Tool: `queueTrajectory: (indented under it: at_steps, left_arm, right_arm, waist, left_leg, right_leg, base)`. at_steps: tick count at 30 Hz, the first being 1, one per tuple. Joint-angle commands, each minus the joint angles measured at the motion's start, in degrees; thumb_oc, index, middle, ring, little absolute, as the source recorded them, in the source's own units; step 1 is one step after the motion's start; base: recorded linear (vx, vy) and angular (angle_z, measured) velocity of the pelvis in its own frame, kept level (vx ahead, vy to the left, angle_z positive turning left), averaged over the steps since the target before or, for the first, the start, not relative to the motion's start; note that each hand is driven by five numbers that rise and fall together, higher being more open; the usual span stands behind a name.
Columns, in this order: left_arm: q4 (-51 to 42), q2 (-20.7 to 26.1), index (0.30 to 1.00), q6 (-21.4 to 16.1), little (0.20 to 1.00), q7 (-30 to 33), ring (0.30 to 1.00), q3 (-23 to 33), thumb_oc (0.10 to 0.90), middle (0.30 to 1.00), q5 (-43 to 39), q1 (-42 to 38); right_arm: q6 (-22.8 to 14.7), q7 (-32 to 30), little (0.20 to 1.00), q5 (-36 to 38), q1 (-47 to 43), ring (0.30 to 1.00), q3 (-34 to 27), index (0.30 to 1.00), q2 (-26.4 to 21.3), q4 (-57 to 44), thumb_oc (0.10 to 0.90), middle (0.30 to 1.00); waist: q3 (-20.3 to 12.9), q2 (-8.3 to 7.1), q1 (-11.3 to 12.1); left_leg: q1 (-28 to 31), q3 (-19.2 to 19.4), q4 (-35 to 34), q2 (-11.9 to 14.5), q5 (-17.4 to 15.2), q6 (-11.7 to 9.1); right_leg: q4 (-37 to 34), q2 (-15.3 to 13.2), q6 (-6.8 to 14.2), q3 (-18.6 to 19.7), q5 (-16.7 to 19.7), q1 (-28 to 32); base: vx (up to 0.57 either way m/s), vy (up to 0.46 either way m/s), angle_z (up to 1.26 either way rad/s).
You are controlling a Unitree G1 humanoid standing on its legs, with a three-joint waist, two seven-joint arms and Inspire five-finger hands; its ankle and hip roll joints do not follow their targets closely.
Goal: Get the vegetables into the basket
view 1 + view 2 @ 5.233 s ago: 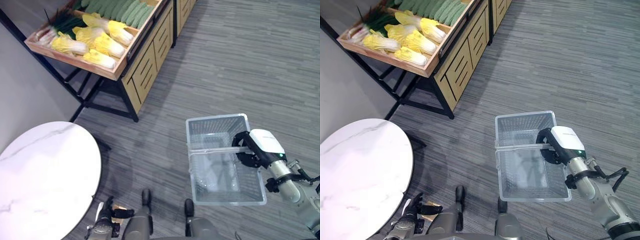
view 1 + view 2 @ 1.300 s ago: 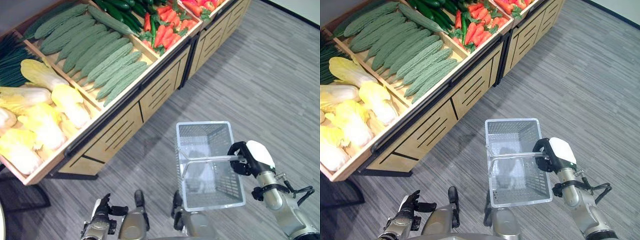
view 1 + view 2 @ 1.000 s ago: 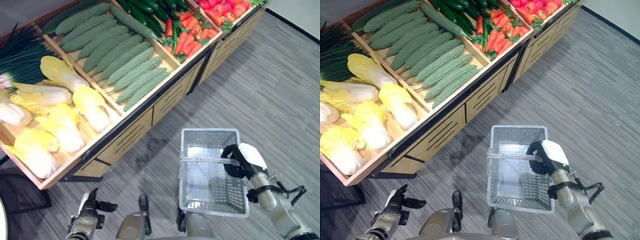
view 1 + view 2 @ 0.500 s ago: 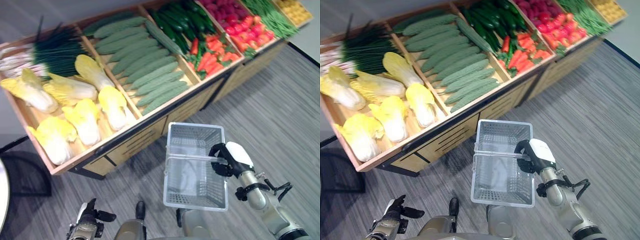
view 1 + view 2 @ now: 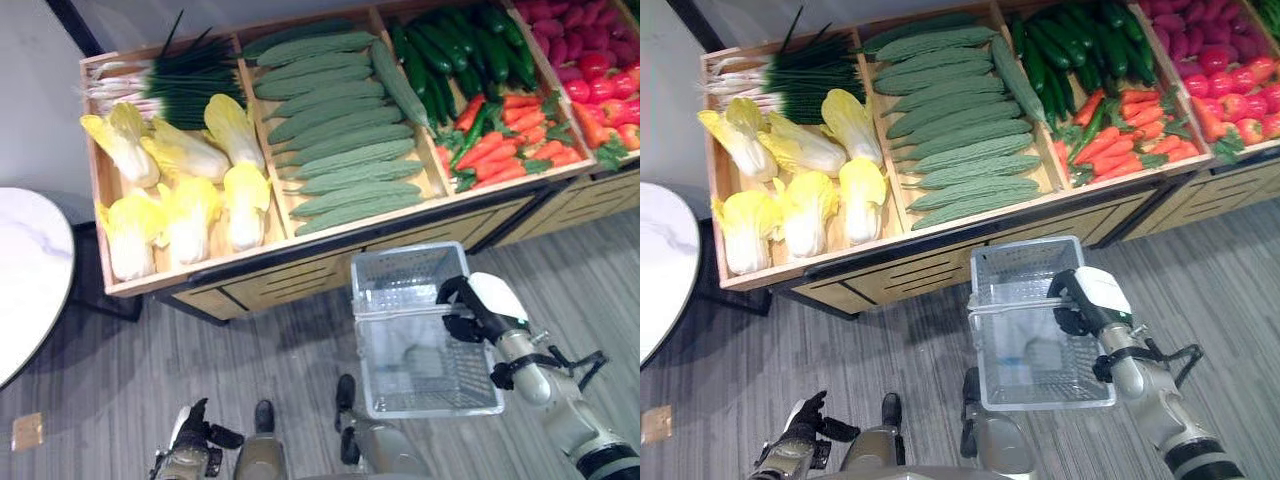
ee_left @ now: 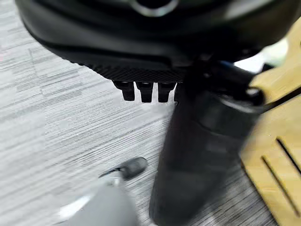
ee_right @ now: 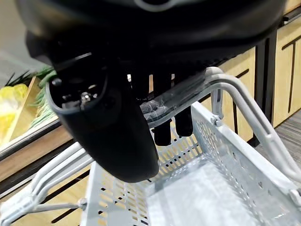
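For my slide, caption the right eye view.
Right hand carries the empty basket by its handle before a stand of cabbages, bitter gourds and carrots.

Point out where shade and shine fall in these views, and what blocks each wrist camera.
Left eye view: deep shade lies on the floor under the vegetable stand, and the white table catches bright light. Right wrist view: the right robot hand blocks the upper part with its dark bulk, curled round the basket handle. Left wrist view: the left robot hand covers the top.

Perforated grey plastic basket (image 5: 425, 335); wooden stand (image 5: 300, 265).
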Motion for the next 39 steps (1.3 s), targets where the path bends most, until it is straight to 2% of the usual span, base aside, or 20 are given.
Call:
queueTrajectory:
  at_steps: [1, 7, 12, 16, 19, 20, 22, 23, 24, 26, 28, 29, 32, 35, 37, 39]
  left_arm:
    - [0.5, 3.2, 1.0, -0.9, 1.0, 1.8, 1.0, -0.5, 0.9, 1.0, 0.0, -1.0]
    - [0.7, 3.1, 1.0, -0.7, 1.0, 1.5, 1.0, 0.2, 0.9, 1.0, -0.4, -0.1]
    - [0.4, 3.0, 1.0, -0.8, 1.0, 1.4, 1.0, 0.2, 0.9, 1.0, -0.4, 0.5]
    - [2.0, 3.1, 1.0, -0.7, 1.0, 2.4, 1.0, 2.2, 0.9, 1.0, -1.7, 1.0]
    - [4.7, 3.7, 1.0, -1.1, 1.0, 5.8, 1.0, 9.1, 0.9, 1.0, -7.3, 1.2]
    - [5.7, 5.4, 1.0, -2.5, 1.0, 10.8, 1.0, 16.6, 0.9, 1.0, -14.8, 0.7]
    - [4.9, 7.7, 1.0, -4.7, 1.0, 14.6, 1.0, 21.5, 0.9, 1.0, -20.0, -0.4]
    - [5.3, 11.7, 1.0, -7.4, 1.0, 22.5, 1.0, 28.0, 0.9, 1.0, -23.9, -1.5]
    - [7.0, 13.4, 1.0, -6.9, 1.0, 23.9, 1.0, 29.5, 0.9, 1.0, -24.0, -1.8]
    - [7.8, 16.6, 1.0, -8.4, 1.0, 26.7, 1.0, 32.3, 0.9, 1.0, -26.3, -2.0]
    - [4.4, 18.0, 1.0, -10.0, 1.0, 28.4, 1.0, 31.9, 0.9, 1.0, -26.0, -2.3]
    - [-0.3, 18.0, 1.0, -11.5, 1.0, 29.9, 1.0, 31.5, 0.9, 1.0, -25.5, -2.0]
    - [-15.0, 18.7, 1.0, -13.2, 1.0, 34.3, 1.0, 30.4, 0.9, 1.0, -19.3, -0.7]
    - [-31.5, 19.7, 1.0, -10.3, 1.0, 40.0, 1.0, 28.9, 0.9, 1.0, -5.4, 0.0]
    - [-39.9, 18.8, 1.0, -9.7, 1.0, 42.0, 1.0, 28.4, 0.9, 1.0, -0.5, -0.7]
    - [-43.1, 18.1, 1.0, -9.0, 1.0, 42.2, 1.0, 28.4, 0.9, 1.0, 1.3, -0.4]
  right_arm:
    - [-3.9, -6.0, 0.3, 2.6, -1.1, 0.3, -4.6, 0.3, -0.3, -7.4, 0.4, 0.3]
    - [-3.3, -4.7, 0.3, 2.6, -0.4, 0.3, -3.7, 0.3, 1.5, -6.6, 0.4, 0.3]
    - [-2.7, -4.1, 0.3, 2.5, -0.5, 0.3, -2.7, 0.3, 2.8, -3.7, 0.4, 0.3]
    - [-1.5, -4.5, 0.3, 2.2, -1.2, 0.3, -0.9, 0.3, 4.6, 4.3, 0.4, 0.3]
    - [-0.9, -5.4, 0.3, 2.9, -1.9, 0.3, 0.7, 0.3, 6.8, 16.1, 0.4, 0.3]
    - [-0.6, -6.2, 0.3, 3.0, -2.8, 0.3, 2.1, 0.3, 8.6, 23.4, 0.4, 0.3]
    - [-0.6, -6.4, 0.3, 3.9, -3.8, 0.3, 3.6, 0.3, 10.0, 28.7, 0.4, 0.3]
    - [-0.8, -6.8, 0.3, 4.5, -4.6, 0.3, 5.0, 0.3, 11.3, 34.2, 0.4, 0.3]
    - [-1.1, -6.8, 0.3, 5.2, -4.9, 0.3, 5.7, 0.3, 11.8, 36.5, 0.4, 0.3]
    - [-1.1, -6.3, 0.3, 5.7, -5.3, 0.3, 7.0, 0.3, 12.6, 42.3, 0.4, 0.3]
    - [-1.1, -6.4, 0.3, 5.7, -5.7, 0.3, 7.3, 0.3, 13.1, 45.1, 0.4, 0.3]
    - [-0.9, -6.6, 0.3, 5.6, -5.6, 0.3, 7.0, 0.3, 13.4, 46.3, 0.4, 0.3]
    - [-0.7, -7.4, 0.3, 5.2, -4.7, 0.3, 5.9, 0.3, 13.9, 48.0, 0.4, 0.3]
    - [-0.9, -7.8, 0.3, 5.0, -3.5, 0.3, 4.1, 0.3, 15.3, 51.9, 0.4, 0.3]
    - [-0.7, -7.9, 0.3, 4.9, -3.0, 0.3, 3.4, 0.3, 15.7, 52.8, 0.4, 0.3]
    - [-0.6, -8.1, 0.3, 5.2, -2.9, 0.3, 2.8, 0.3, 15.9, 53.8, 0.4, 0.3]
  waist:
    - [-2.6, -0.51, -1.3]
    - [-3.1, -1.03, -0.8]
    - [-3.2, -1.61, -0.2]
    - [-3.7, -2.19, 0.7]
    - [-4.7, -2.84, 1.5]
    - [-5.1, -2.99, 2.2]
    - [-5.9, -3.26, 2.5]
    - [-6.7, -3.53, 2.7]
    - [-6.9, -3.64, 2.6]
    - [-7.7, -3.23, 2.7]
    - [-7.9, -2.9, 2.6]
    - [-7.9, -2.73, 2.6]
    - [-8.0, -2.45, 2.7]
    - [-8.3, -2.93, 2.8]
    - [-8.5, -3.18, 2.6]
    - [-8.5, -3.25, 2.7]
  left_leg:
    - [-1.6, -1.7, -0.3, -0.9, 1.7, 0.7]
    - [-0.4, -2.2, -1.6, -2.4, 0.9, 1.6]
    - [0.2, -2.0, -2.6, -4.0, 0.2, 2.4]
    - [1.0, -2.2, -3.5, -5.1, -0.1, 3.0]
    - [2.2, -2.5, -4.2, -5.6, -0.3, 3.1]
    - [3.1, -2.7, -4.6, -5.7, -0.5, 3.0]
    - [3.4, -2.9, -4.9, -5.8, -0.4, 2.8]
    - [4.1, -3.0, -5.1, -5.8, -0.6, 2.5]
    - [4.4, -2.9, -5.1, -5.7, -0.7, 2.4]
    - [4.9, -2.8, -5.2, -5.8, -0.8, 2.2]
    - [5.0, -2.9, -5.3, -5.8, -0.8, 2.1]
    - [5.0, -3.1, -5.3, -5.8, -0.7, 2.1]
    - [5.0, -3.4, -5.3, -5.8, -0.6, 2.0]
    - [4.9, -4.0, -5.3, -5.8, -0.5, 1.9]
    - [4.8, -4.2, -5.3, -5.8, -0.6, 1.9]
    - [4.8, -4.2, -5.3, -5.8, -0.6, 1.9]
  right_leg:
    - [5.3, -5.1, 8.8, 6.8, -5.6, 0.2]
    - [5.3, -6.2, 9.5, 7.8, -5.5, 1.2]
    - [3.9, -7.7, 10.5, 8.7, -4.0, 1.6]
    - [3.0, -8.6, 11.3, 9.1, -2.9, 2.0]
    - [2.5, -9.1, 11.7, 9.0, -2.7, 3.1]
    - [2.1, -9.3, 11.8, 8.5, -2.7, 4.1]
    - [1.4, -9.4, 11.9, 8.2, -2.6, 4.5]
    - [1.0, -9.5, 12.0, 8.0, -2.7, 5.3]
    - [0.8, -9.5, 12.0, 7.9, -2.7, 5.7]
    - [0.2, -9.5, 12.1, 7.7, -2.5, 6.2]
    - [-0.1, -9.5, 12.1, 7.5, -2.4, 6.4]
    - [-0.2, -9.5, 12.1, 7.5, -2.4, 6.5]
    - [-0.5, -9.5, 12.2, 7.2, -2.2, 6.6]
    - [-0.8, -9.5, 12.2, 6.7, -2.1, 7.1]
    - [-0.9, -9.5, 12.2, 6.6, -2.1, 7.1]
    - [-1.0, -9.5, 12.2, 6.5, -2.0, 7.2]
  base:
    - [0.05, 0.019, -0.02]
    - [0.07, 0.099, -0.13]
    - [0.03, 0.147, -0.07]
    - [0.02, 0.107, 0.06]
    - [0.04, 0.069, 0.1]
    - [0.05, 0.036, 0.08]
    - [0.04, 0.008, 0.11]
    - [0.04, -0.003, 0.1]
    - [0.04, 0.0, 0.08]
    - [0.0, 0.0, 0.0]
    - [-0.01, 0.018, -0.05]
    - [-0.02, 0.013, -0.04]
    - [0.0, 0.0, 0.0]
    - [-0.02, -0.032, 0.05]
    - [-0.01, -0.021, 0.02]
    - [0.0, 0.0, 0.0]
